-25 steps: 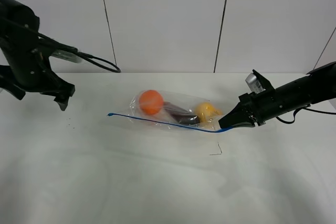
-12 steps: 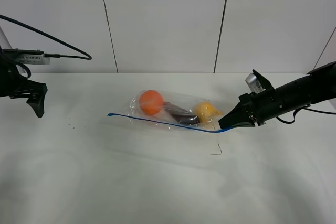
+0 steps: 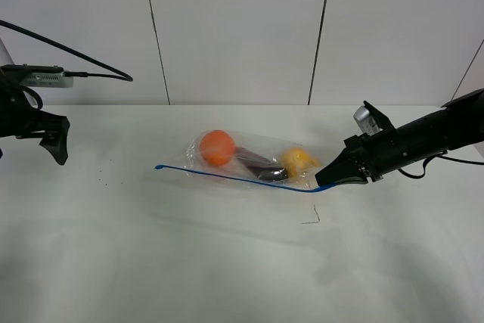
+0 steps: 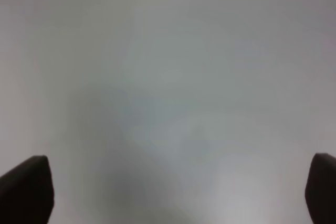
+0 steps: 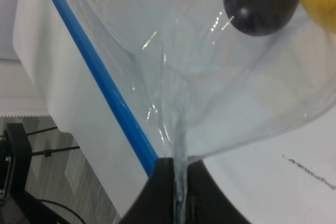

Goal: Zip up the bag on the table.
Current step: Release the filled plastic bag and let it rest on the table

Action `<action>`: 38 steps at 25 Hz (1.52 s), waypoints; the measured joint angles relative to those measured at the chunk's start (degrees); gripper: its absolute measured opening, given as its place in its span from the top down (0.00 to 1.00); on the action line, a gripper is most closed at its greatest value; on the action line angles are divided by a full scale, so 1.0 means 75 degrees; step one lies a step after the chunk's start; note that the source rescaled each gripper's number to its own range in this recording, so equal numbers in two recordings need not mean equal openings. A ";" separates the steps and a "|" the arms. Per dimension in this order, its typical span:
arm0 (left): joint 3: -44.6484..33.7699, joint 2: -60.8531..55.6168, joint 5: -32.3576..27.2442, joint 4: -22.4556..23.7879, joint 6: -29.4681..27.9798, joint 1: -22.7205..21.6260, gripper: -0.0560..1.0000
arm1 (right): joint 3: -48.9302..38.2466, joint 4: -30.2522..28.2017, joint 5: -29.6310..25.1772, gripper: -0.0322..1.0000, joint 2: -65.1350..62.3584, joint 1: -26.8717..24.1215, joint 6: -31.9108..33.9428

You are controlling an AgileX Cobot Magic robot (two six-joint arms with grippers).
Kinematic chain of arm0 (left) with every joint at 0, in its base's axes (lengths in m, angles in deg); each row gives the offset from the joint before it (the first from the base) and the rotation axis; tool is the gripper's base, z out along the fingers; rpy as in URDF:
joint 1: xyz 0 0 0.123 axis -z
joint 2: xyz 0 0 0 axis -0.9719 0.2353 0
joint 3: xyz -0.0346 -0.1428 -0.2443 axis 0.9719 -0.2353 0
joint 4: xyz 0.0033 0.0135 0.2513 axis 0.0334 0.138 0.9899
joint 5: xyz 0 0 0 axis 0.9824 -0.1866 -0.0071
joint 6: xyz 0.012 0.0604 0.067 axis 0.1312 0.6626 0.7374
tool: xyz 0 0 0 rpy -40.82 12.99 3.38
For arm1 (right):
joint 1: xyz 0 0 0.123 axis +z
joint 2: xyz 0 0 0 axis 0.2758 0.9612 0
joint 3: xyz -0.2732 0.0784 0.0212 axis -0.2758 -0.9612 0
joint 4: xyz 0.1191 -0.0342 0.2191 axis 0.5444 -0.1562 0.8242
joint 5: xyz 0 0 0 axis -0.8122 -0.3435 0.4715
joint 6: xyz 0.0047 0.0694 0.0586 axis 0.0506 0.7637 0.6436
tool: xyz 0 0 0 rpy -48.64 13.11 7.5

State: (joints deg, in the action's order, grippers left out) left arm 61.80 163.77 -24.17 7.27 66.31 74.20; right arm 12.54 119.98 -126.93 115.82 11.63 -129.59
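Judging the step as anchoring one end and drawing the other gripper back away from the bag. Holding the bag with the right gripper, pinched narrow onto clear plastic at the bag's 3 o'clock corner, right at the end of the blue zipper strip. Shown in the right wrist view as dark fingers closed on the film just beside that strip. Hovering well apart, at the table's 9 o'clock edge, with the left gripper, spread wide and holding nothing, to go by the fingertips at opposite sides of its wrist view.

To do it well:
- Hold the right pinch firm and low, pulling the strip taut and straight from 3 toward 9 o'clock.
- Draw the left gripper back to the left, keeping it clear of the strip.
- Steer clear of the orange ball, the dark purple piece and the yellow piece, all lying at 12 o'clock of the strip and likely to push the mouth apart.

Cannot tell whether any length is sealed already.

Lying near the centre of the table, a little toward 12 o'clock. White, matte and smooth, so probably slippery under thin film. Marked by a small dark scrap at 6 o'clock of the right gripper and faint specks toward 9. Backed by pale wall panels with dark seams.
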 joint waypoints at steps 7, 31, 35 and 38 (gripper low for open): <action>-0.0602 -0.1277 0.0478 -0.0013 0.0239 -0.0014 0.00 | 0.0000 0.0000 0.0008 0.97 0.0000 0.0000 -0.0007; -0.4578 -0.9915 0.1642 -0.0694 0.0455 -0.0014 0.00 | 0.0000 0.0000 0.0020 0.97 0.0000 0.0000 -0.0013; -0.4818 -1.1323 0.1621 -0.0796 0.0480 -0.0014 0.00 | 0.0000 0.0000 0.0020 0.97 0.0000 0.0000 -0.0013; -0.4944 -1.2211 0.1555 -0.0804 0.0480 -0.0014 0.00 | 0.0000 0.0000 0.0020 0.97 0.0000 0.0000 -0.0013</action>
State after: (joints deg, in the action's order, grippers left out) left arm 24.72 72.18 -12.50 1.24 69.91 74.10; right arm 12.54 119.98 -126.78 115.82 11.63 -129.69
